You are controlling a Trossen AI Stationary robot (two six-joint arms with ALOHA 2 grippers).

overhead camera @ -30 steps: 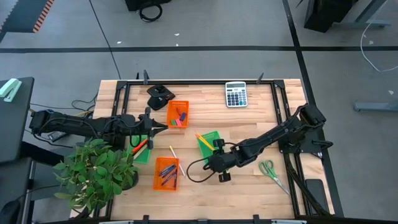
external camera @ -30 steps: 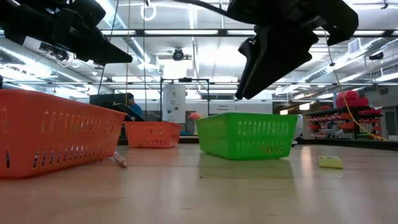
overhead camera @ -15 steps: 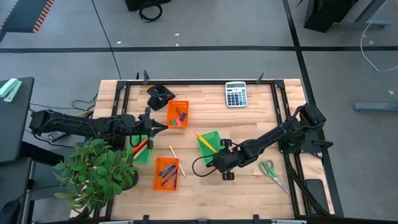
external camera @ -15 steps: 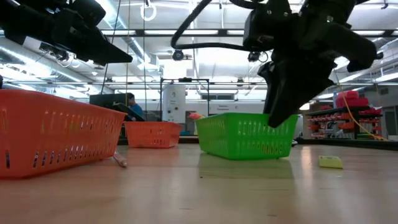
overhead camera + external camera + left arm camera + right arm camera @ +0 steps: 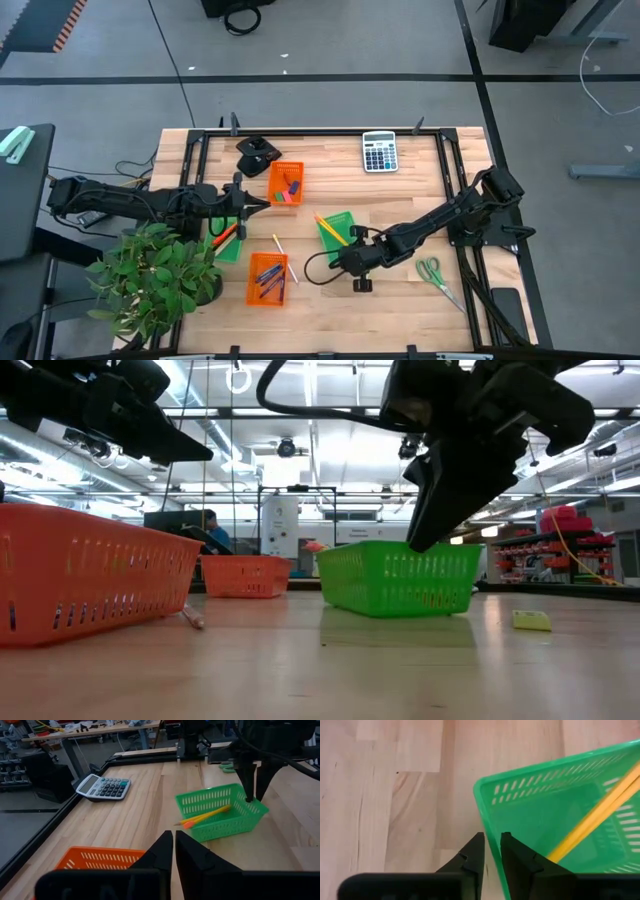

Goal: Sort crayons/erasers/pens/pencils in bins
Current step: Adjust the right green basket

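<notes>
A bright green perforated plastic bin is sitting mid-counter, holding long thin yellow pencils. The right gripper is hovering at its near corner, fingers narrowly parted, gripping nothing. The high view is showing the left gripper, fingers closed, beside the orange slotted bin.

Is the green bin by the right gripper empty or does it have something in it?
Not empty: the green bin holds long yellow pencils lying slantwise across its floor.

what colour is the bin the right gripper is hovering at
Bright green: a small mesh plastic bin holding yellow pencils. Right wrist view shows it best.
</notes>
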